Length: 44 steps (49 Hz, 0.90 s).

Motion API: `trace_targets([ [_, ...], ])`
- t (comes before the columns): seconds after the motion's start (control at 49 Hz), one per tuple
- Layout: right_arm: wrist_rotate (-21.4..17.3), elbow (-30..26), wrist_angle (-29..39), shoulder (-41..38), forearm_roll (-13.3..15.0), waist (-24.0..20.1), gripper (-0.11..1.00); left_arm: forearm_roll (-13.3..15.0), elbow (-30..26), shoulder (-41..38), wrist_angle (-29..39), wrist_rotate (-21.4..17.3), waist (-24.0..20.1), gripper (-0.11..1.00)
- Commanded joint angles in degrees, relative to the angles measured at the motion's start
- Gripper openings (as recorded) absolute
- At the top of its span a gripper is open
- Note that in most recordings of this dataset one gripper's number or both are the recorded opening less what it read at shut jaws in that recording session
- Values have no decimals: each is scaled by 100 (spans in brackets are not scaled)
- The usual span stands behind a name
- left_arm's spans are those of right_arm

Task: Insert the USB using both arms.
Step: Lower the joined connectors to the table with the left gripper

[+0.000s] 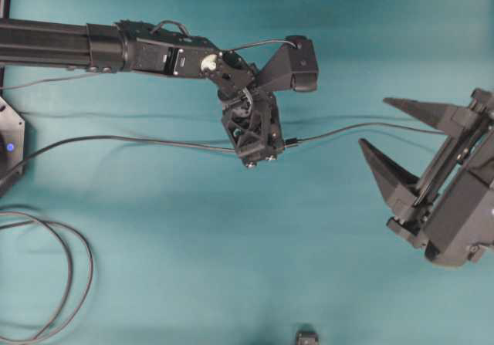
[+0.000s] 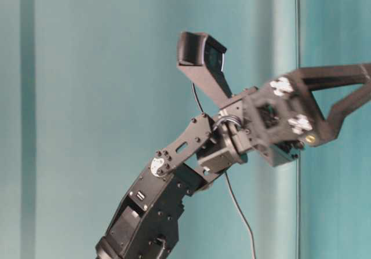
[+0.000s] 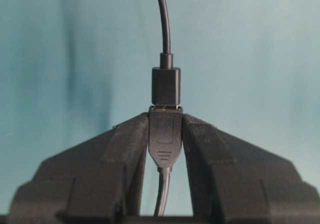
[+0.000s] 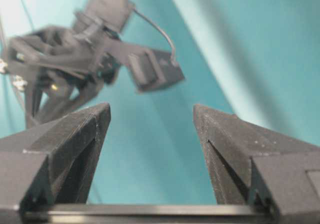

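My left gripper (image 1: 265,153) is shut on the black socket end (image 3: 165,134) of a thin dark cable (image 1: 116,138). The USB plug's black housing (image 3: 165,86) sits pushed into that socket, with only a sliver of silver tip (image 3: 165,106) showing at the joint. The joint shows just right of the left gripper in the overhead view (image 1: 292,140). The plug's cable (image 1: 363,126) runs right, past my right gripper (image 1: 373,121). The right gripper is open and empty, well clear of the joint. In the right wrist view its fingers (image 4: 80,129) stand wide apart, and the left arm (image 4: 75,53) is blurred beyond them.
A looped grey cable coil (image 1: 54,283) lies at the lower left. A small dark block (image 1: 307,337) sits at the bottom edge. A dark box with a blue light (image 1: 9,148) is at the left edge. Teal cloth covers the table.
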State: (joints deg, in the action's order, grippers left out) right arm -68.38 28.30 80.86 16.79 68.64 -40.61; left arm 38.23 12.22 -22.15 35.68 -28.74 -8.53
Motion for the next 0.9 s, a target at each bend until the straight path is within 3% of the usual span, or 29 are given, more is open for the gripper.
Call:
trace_targets([
  [0.0,-70,-53,26,141,-26,44,74,-510,-70,141,-88,185,149,28],
  [0.061,-88,-35,26,158,-26,70,74,-756,-79,105,-123,343,202,28],
  [0.163,-97,0,18,158,-18,97,74,-896,-88,53,-132,598,220,28],
  [0.511,-97,70,18,211,-26,185,74,-932,-105,-26,-431,650,255,29],
  [0.551,-97,88,18,246,-26,185,74,-940,-105,-35,-466,668,255,37],
  [0.715,-97,149,26,378,-26,185,74,-932,-123,9,-466,677,281,84],
  [0.878,-105,211,18,554,-26,185,74,-932,-114,325,-431,694,299,85],
])
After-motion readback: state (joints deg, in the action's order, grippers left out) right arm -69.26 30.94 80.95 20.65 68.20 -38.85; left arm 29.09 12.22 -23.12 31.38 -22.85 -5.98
